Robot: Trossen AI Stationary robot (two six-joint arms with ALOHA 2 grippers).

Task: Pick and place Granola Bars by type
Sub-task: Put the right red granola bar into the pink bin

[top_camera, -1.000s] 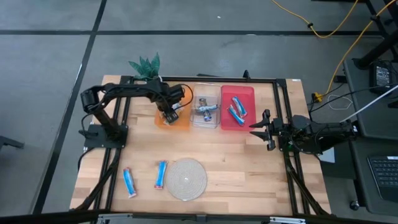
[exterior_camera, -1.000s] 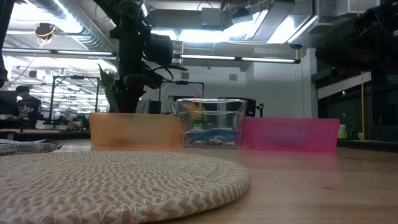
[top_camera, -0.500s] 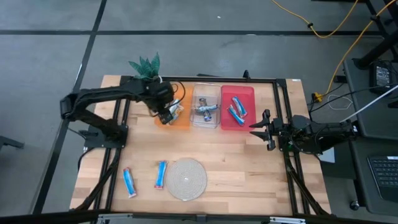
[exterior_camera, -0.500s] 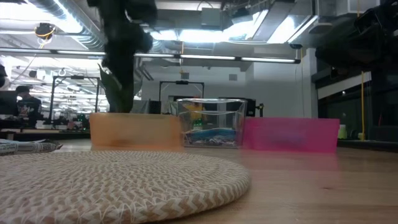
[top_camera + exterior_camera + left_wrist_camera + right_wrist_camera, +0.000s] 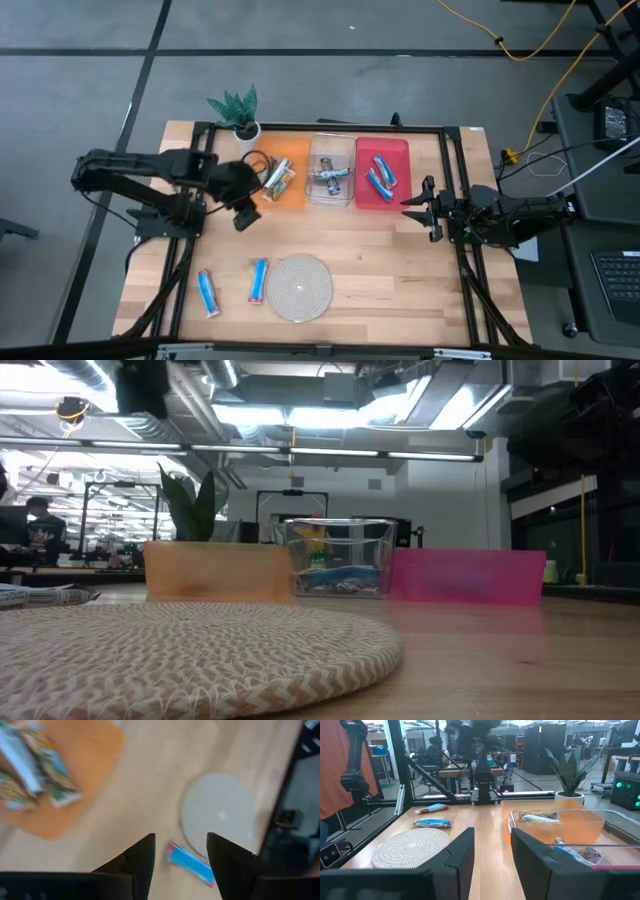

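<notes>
Two bright blue granola bars lie flat on the table near its near-left part: one and one beside the round woven mat. Green-and-tan bars lie in the orange bin, silvery ones in the clear bin, blue ones in the red bin. My left gripper is open and empty, above the table just nearer than the orange bin; its wrist view shows a blue bar and the mat below. My right gripper is open at the table's right side, right of the red bin.
A small potted plant stands at the far edge left of the bins. A black frame rail runs round the table. The three bins stand side by side across the far middle. Bare wood lies between the bins and the mat.
My left gripper has drawn back from over the orange bin, moving toward the table's left and near side and turning to look down at the mat and a blue bar. Green-and-tan bars now lie in the orange bin where the gripper was. The right arm kept still.
</notes>
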